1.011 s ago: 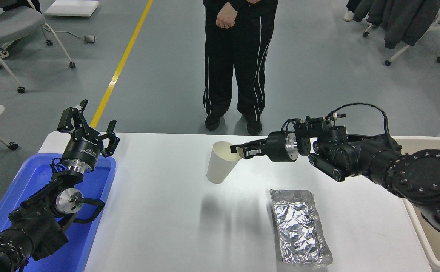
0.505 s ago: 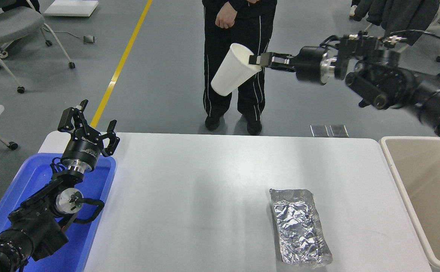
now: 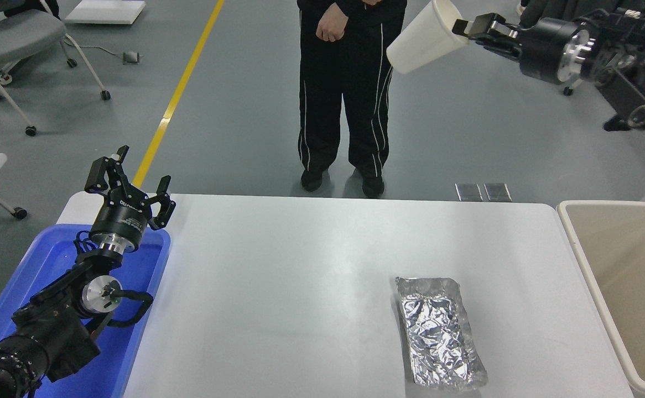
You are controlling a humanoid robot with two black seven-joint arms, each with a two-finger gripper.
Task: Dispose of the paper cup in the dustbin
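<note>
In the head view, the right gripper [image 3: 462, 27] is pinched closed on the rim of the paper cup [image 3: 423, 38], holding it tilted high above the tabletop's [image 3: 300, 287] far edge, well apart from the dustbin [image 3: 577, 249] at the right. To do the carry well, the arm should likely swing right and descend until the cup hangs inside the rim before letting go. The left gripper [image 3: 129, 182] sits parked, fingers spread and empty, over the blue tub [image 3: 51, 260].

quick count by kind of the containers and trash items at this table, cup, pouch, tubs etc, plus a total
paper cup: 1, held up in the right gripper
foil pouch: 1, on the table
blue tub: 1
dustbin: 1
total: 4
</note>
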